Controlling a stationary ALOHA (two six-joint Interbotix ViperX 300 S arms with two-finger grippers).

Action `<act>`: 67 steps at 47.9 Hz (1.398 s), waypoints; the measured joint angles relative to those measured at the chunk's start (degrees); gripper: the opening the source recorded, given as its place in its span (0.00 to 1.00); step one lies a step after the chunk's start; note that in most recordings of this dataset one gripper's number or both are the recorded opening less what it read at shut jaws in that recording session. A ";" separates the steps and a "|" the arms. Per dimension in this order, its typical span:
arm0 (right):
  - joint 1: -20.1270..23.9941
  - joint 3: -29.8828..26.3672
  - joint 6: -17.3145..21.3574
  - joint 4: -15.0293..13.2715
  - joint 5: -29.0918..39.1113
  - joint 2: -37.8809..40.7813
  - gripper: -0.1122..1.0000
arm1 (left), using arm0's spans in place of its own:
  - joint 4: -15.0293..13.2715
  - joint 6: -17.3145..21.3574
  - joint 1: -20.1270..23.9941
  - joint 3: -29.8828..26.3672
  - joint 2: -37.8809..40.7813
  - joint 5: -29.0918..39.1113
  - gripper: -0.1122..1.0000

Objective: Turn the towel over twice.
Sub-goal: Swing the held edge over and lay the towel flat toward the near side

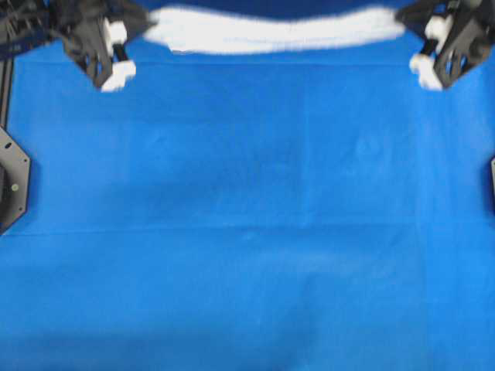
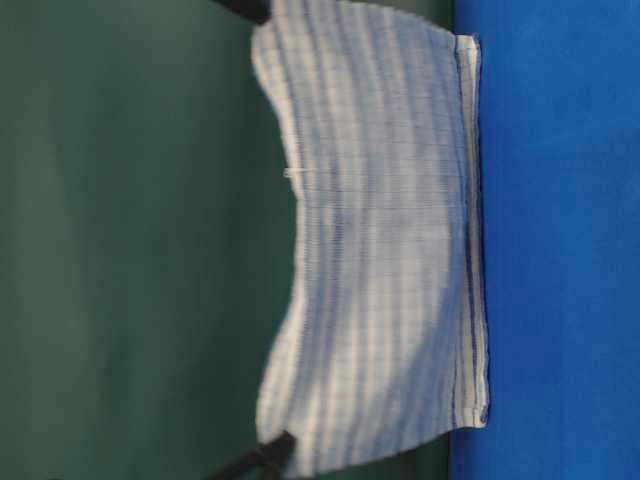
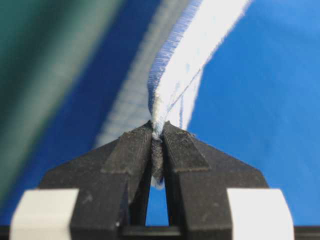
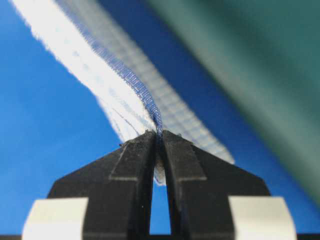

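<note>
Overhead view: the towel [image 1: 271, 31] stretches as a white band along the top edge of the frame, above the blue table cover [image 1: 247, 216], with the left gripper [image 1: 147, 27] at its left end and the right gripper [image 1: 401, 23] at its right end.

Table-level view: the striped towel [image 2: 380, 240] hangs as a sheet, its lower hem meeting the cover [image 2: 560, 240].

Left wrist view: the left gripper [image 3: 157, 131] pinches the towel's [image 3: 190, 55] corner, fingers pressed together on it.

Right wrist view: the right gripper [image 4: 159, 134] likewise clamps the towel's [image 4: 100, 70] edge.
</note>
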 measured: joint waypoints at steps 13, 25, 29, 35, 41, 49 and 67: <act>7.73 7.56 8.09 0.09 -1.32 0.00 0.17 | 0.00 -2.90 -8.70 6.50 1.05 0.35 0.13; 15.82 11.60 15.03 0.09 -4.13 2.20 0.17 | 0.00 -5.36 -20.13 11.07 4.04 -4.04 0.13; 18.19 12.30 17.67 0.00 -5.19 4.04 0.17 | 0.00 -7.47 -22.50 12.22 5.98 -6.42 0.13; 21.71 13.01 21.01 0.09 -7.21 7.65 0.17 | 0.00 -10.63 -25.49 12.83 9.76 -9.23 0.13; 24.52 13.10 23.38 0.09 -9.67 11.60 0.17 | 0.00 -12.92 -28.04 12.74 13.89 -10.81 0.13; 27.95 12.57 26.10 0.09 -11.95 15.91 0.17 | 0.00 -13.80 -31.03 12.30 18.11 -12.04 0.13; 31.64 11.07 28.92 0.00 -12.22 18.98 0.17 | -0.09 -13.80 -34.63 11.43 19.42 -12.66 0.13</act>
